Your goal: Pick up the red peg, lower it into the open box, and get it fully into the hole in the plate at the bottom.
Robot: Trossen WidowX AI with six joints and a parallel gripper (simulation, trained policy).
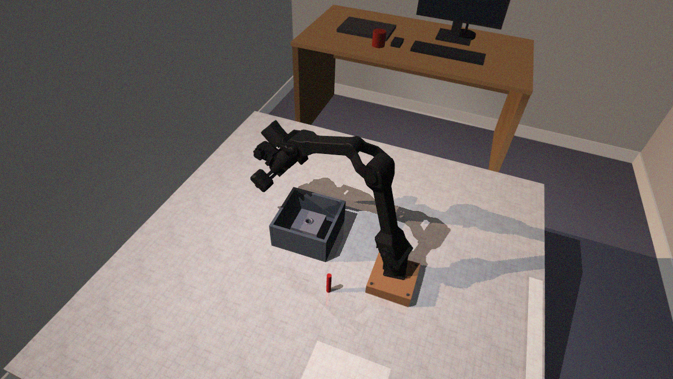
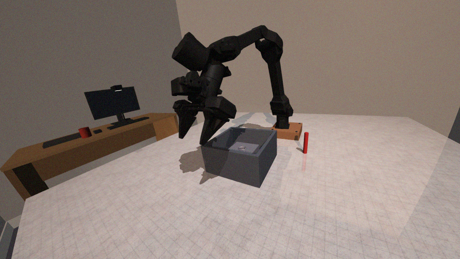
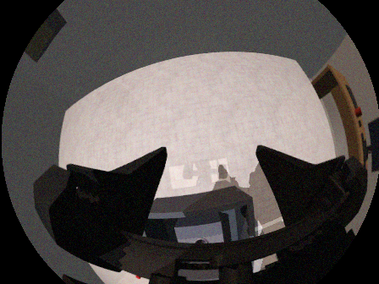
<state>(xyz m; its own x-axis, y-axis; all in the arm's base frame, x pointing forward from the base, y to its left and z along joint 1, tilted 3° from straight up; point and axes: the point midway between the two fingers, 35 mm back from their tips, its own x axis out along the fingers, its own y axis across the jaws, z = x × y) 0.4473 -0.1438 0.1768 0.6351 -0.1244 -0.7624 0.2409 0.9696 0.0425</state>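
Red peg point(image 1: 328, 283) point(image 2: 305, 143) point(image 3: 138, 277) awaits pickup at the box's point(image 1: 297, 245) point(image 2: 233, 165) point(image 3: 169, 205) five o'clock, seen from the top; the claw point(image 1: 271, 164) point(image 2: 191, 141) point(image 3: 212, 150), fingers apart, should swing there.

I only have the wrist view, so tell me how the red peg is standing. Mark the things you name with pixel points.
Observer: The red peg point(image 1: 328, 283) point(image 2: 305, 143) point(image 3: 138, 277) is upright on the table, outside the box point(image 1: 299, 251) point(image 2: 231, 167) point(image 3: 169, 204).
Operator: My own gripper body covers part of the plate. Report on its hole.
Observer: The full ring of the hole point(image 1: 308, 220) point(image 2: 241, 148) point(image 3: 201, 241) shows, with no peg in it.
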